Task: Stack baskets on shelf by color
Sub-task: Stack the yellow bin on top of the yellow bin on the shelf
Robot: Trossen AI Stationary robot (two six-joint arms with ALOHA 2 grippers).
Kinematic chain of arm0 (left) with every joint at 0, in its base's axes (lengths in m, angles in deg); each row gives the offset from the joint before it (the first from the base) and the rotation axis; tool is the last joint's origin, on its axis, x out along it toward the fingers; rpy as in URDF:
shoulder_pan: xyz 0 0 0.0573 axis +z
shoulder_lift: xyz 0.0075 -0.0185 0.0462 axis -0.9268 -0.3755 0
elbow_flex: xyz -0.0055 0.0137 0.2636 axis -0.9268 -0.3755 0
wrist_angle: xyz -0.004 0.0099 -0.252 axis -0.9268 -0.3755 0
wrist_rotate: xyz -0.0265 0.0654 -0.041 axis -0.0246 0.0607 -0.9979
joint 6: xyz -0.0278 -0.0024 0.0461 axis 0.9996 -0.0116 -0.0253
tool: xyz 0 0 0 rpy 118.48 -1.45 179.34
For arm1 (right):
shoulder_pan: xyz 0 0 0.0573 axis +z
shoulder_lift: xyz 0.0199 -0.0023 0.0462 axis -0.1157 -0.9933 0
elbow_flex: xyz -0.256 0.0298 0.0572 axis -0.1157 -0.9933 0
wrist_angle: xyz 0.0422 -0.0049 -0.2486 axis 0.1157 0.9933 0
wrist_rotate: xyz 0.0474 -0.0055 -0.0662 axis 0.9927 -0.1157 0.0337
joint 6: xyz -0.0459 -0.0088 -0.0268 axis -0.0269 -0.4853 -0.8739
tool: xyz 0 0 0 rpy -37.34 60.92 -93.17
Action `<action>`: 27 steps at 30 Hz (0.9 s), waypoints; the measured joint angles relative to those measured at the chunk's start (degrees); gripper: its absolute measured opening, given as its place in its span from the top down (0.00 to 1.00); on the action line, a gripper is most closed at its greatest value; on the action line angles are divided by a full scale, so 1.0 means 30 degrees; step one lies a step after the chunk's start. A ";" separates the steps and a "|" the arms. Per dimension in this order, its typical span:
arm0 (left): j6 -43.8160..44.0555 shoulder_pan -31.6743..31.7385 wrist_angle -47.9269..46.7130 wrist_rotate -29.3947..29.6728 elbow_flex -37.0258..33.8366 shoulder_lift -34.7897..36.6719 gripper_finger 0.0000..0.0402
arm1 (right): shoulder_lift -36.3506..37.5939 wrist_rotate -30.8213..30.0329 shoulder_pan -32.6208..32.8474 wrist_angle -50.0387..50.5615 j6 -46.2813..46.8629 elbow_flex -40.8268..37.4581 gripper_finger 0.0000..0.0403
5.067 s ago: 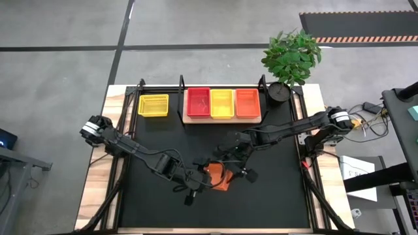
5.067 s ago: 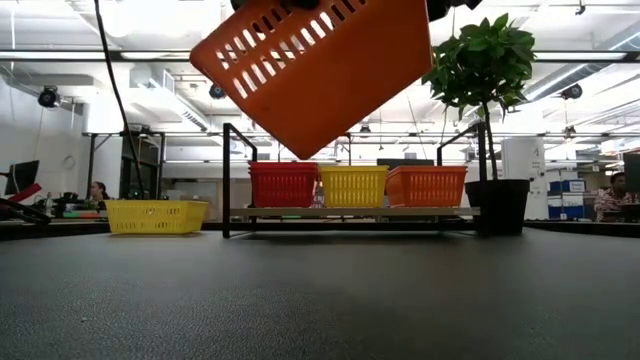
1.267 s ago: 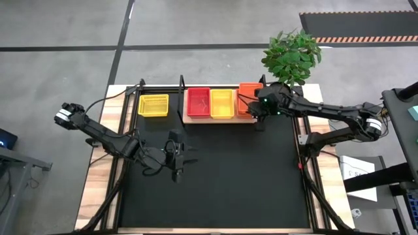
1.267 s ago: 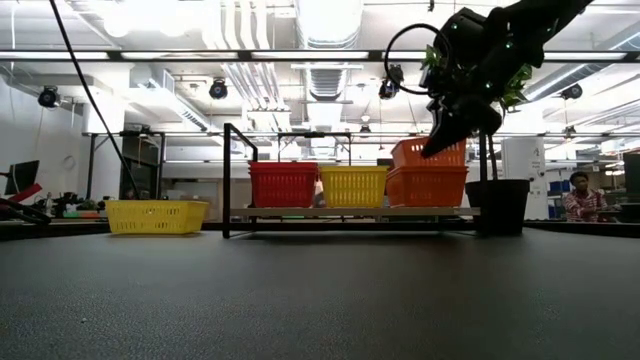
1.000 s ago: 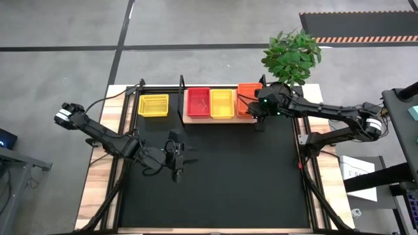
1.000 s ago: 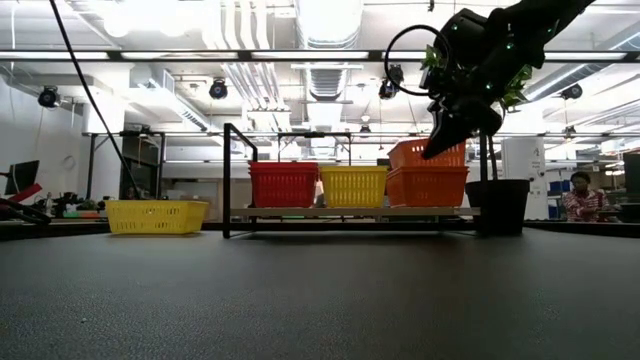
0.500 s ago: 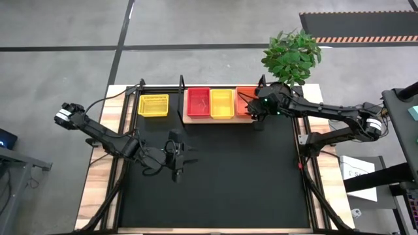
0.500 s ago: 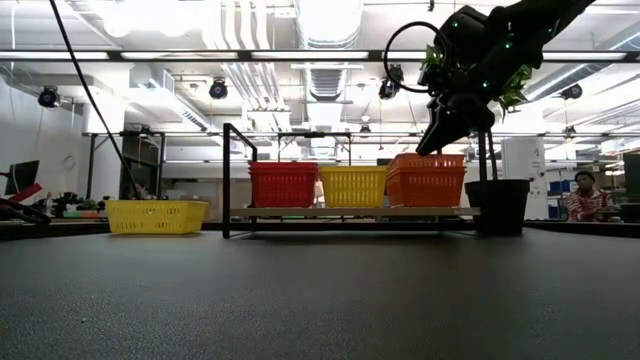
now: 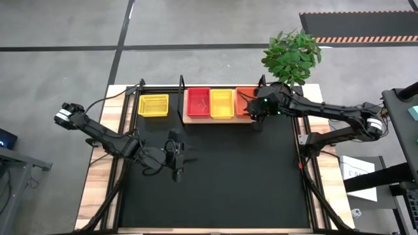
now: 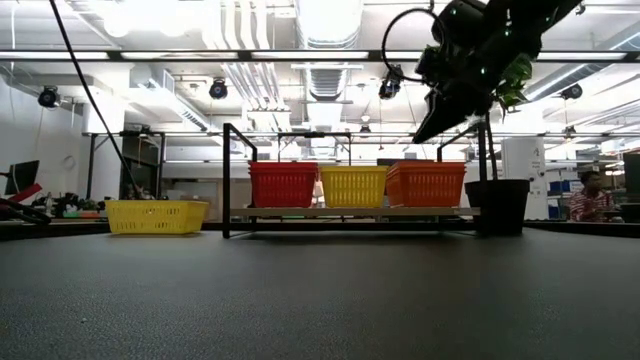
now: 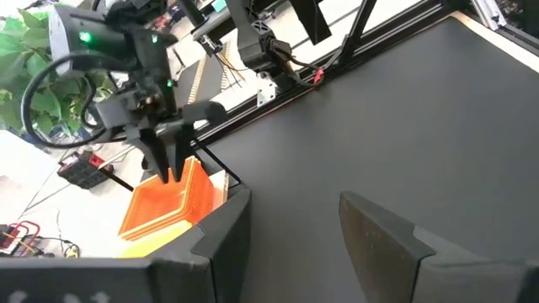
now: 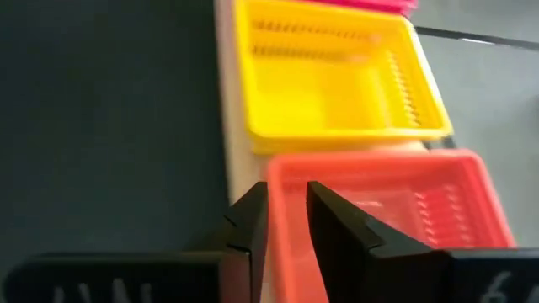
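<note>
Three baskets stand side by side on the shelf [image 10: 350, 212]: pink-red [image 9: 198, 102], yellow [image 9: 221, 103] and orange [image 9: 243, 98]. The orange stack [image 10: 425, 184] sits level at the shelf's right end. My right gripper [image 10: 420, 135] hangs just above that stack's near edge, clear of it, its fingers [image 12: 337, 227] a narrow gap apart with nothing between them. Another yellow basket [image 9: 153, 105] rests on the mat left of the shelf. My left gripper [image 9: 176, 171] waits open over the mat's left middle, touching nothing.
A potted plant [image 9: 290, 59] stands right beside the shelf's right end, its pot [image 10: 497, 205] close to the orange stack. Black upright posts [image 10: 227, 180] rise at the shelf's ends. The black mat [image 9: 235, 176] lies bare in front of the shelf.
My right gripper has opened and let go of the upper orange basket. That basket had been tilted above the orange one on the shelf and has dropped level into it. The gripper has then risen a little, clear of the stack.
</note>
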 joint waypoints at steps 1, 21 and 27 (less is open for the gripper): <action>0.0029 0.0022 0.0000 0.0149 0.0000 0.0000 0.59 | 0.0039 0.0295 0.0220 0.0281 0.0221 0.0189 0.82; 0.0966 1.0820 -1.0264 -0.4605 0.0277 0.0512 0.59 | 0.2738 0.0404 0.8667 0.1278 0.6009 0.0398 0.98; 0.0955 1.5593 -1.3958 -0.6555 -0.0594 0.0597 0.59 | 0.2365 -0.0018 0.9610 0.0512 0.5534 0.0378 0.98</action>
